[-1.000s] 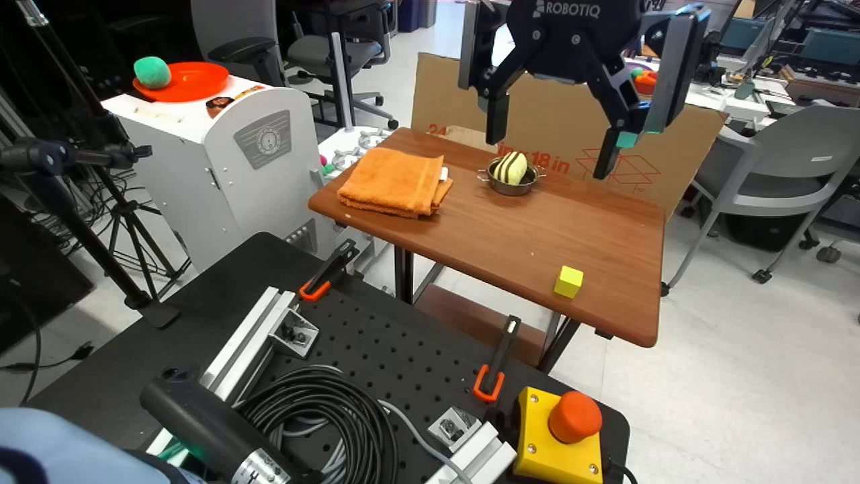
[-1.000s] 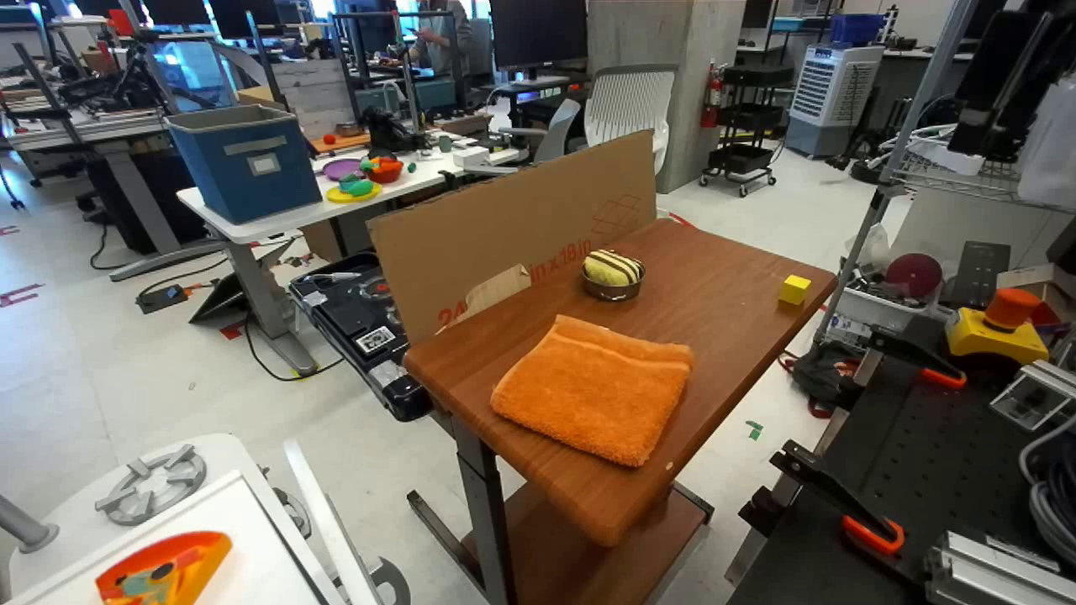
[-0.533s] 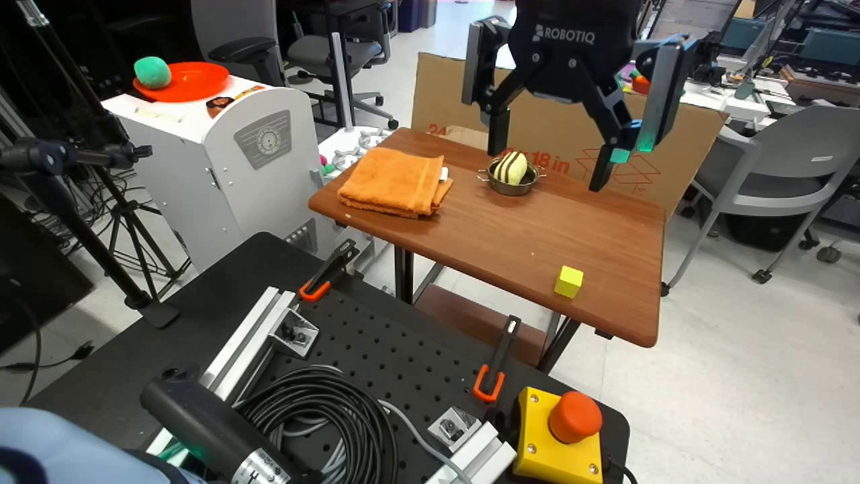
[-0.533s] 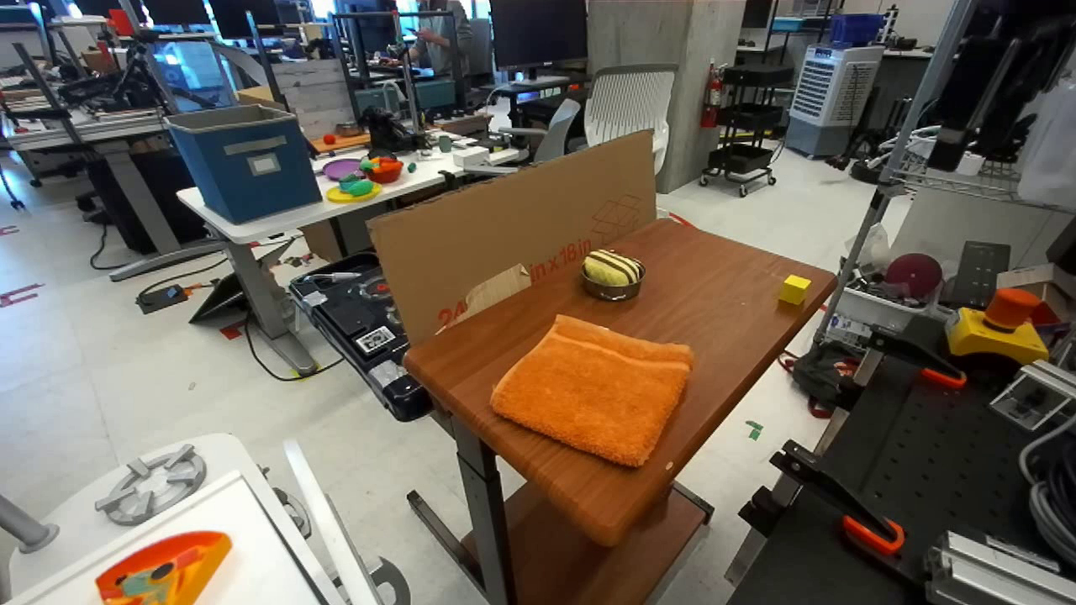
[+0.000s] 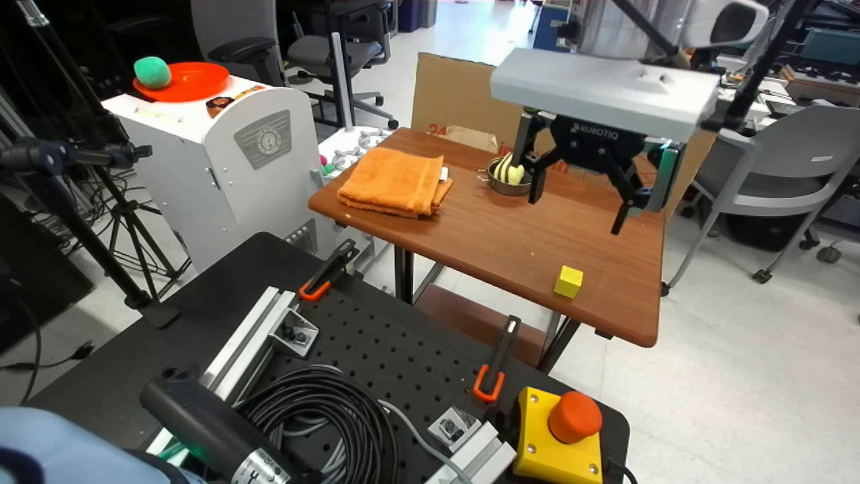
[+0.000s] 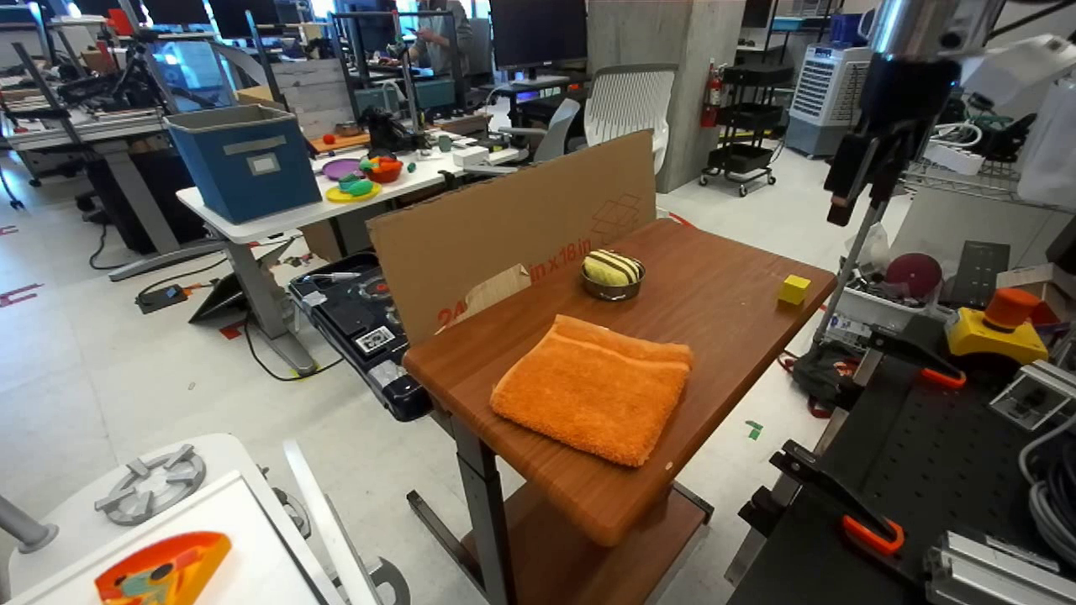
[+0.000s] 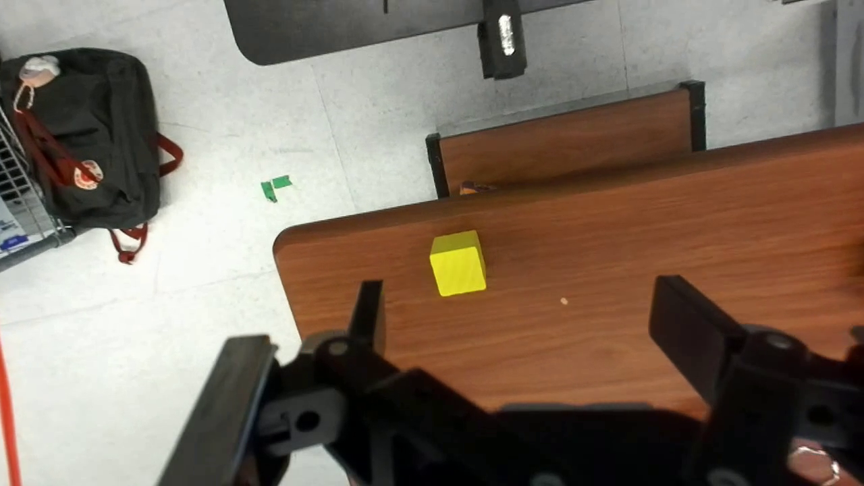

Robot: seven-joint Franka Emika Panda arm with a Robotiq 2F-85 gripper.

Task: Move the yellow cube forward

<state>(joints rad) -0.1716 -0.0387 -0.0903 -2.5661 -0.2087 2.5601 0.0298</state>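
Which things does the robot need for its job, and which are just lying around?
For the job:
small bright yellow cube
black two-fingered gripper, open and empty

Just lying around:
folded square orange cloth
yellow ball with dark stripes
round metal pan holding the ball
dark backpack with red straps

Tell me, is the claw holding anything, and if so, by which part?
Nothing: the gripper is open, and the yellow cube sits on the table, untouched.
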